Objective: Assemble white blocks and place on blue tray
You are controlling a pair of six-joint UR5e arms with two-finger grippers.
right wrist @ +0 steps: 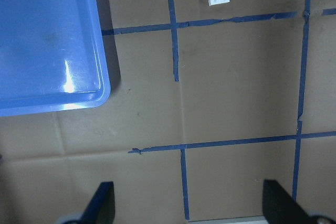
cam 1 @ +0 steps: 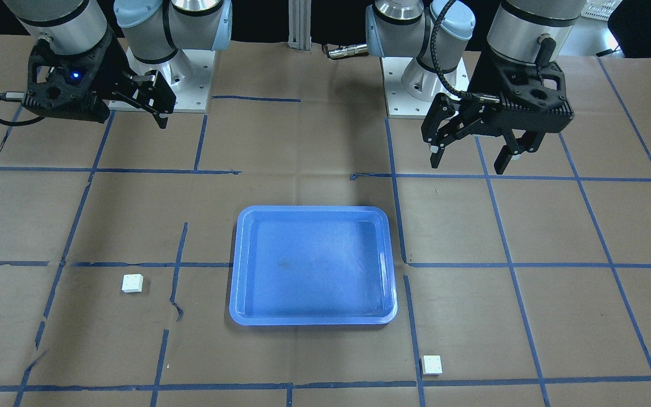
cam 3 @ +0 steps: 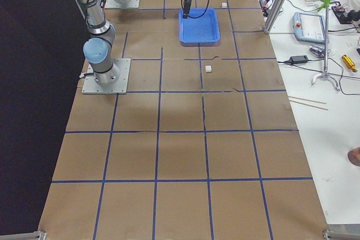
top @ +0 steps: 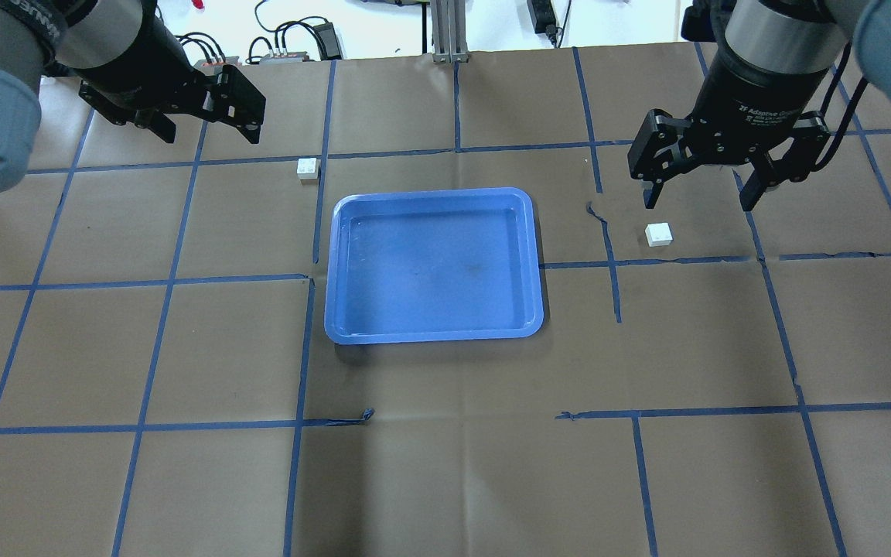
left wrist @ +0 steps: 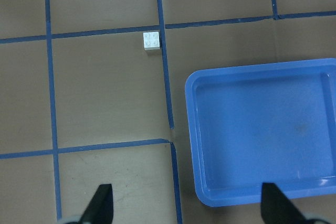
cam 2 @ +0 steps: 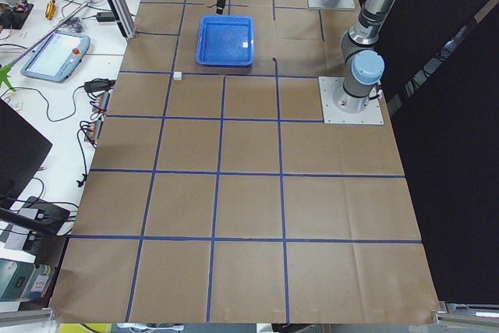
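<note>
Lit brightly, evenly from above. Soft shadow right of tray (right wrist: 47,35), white glare inside it. Sharp mid-frame, softer at bottom of wrist views.

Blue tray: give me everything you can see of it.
The blue tray is a large, shallow rectangle of glossy blue plastic with rounded corners and a raised rim. It lies flat, right way up, near the middle of the brown paper-covered table. It is empty, and its floor shows faint scuffs and a dark smudge. Only the table touches it. The left white block sits off its far left corner and the right white block off its right side, both apart from it.
</note>
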